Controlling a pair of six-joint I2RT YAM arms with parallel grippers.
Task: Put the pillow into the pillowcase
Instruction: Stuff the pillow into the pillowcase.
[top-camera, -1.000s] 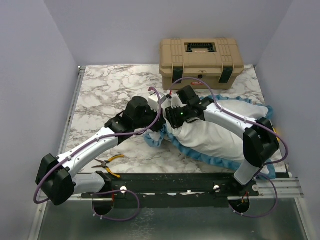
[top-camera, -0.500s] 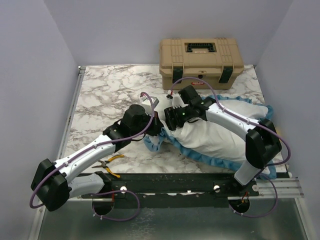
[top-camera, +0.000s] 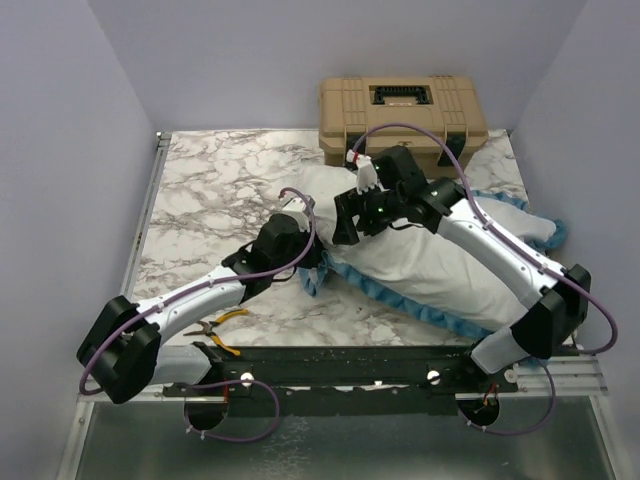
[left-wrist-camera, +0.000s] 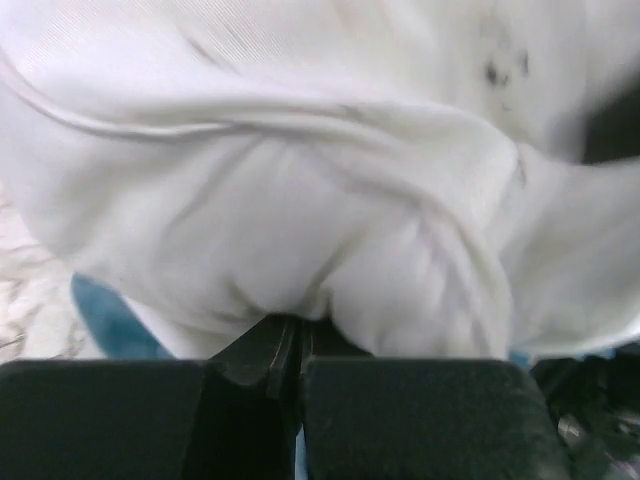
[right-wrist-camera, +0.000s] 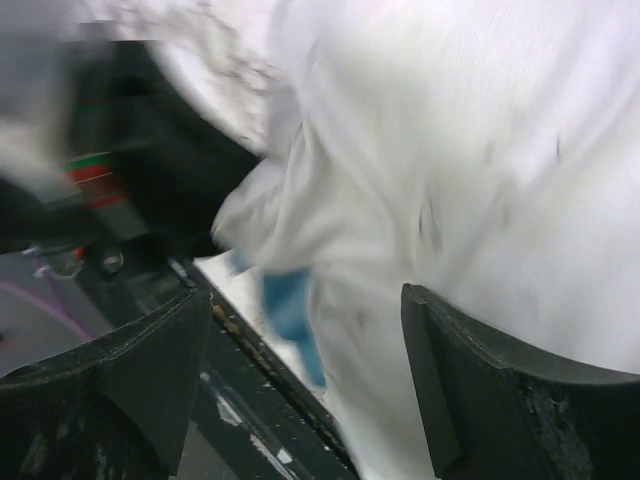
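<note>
Here the wrinkled white pillowcase (top-camera: 405, 262), blue-frilled, puckers in the pinching left gripper (left-wrist-camera: 298, 338); right gripper (right-wrist-camera: 305, 345) spread.

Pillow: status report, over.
Left pincer shut on pillowcase edge. Right pincer open over pillow. Pillow end sticking out. Tan box close behind.

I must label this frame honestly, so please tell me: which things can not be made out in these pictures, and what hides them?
Left wrist view: which layer the white cloth pinched in the shut left tool belongs to; it fills the frame.
Right wrist view: motion blur smears everything around the open right tool.
Top view: the pillowcase opening, hidden beneath the arms; the pliers, partly under the left arm.
</note>
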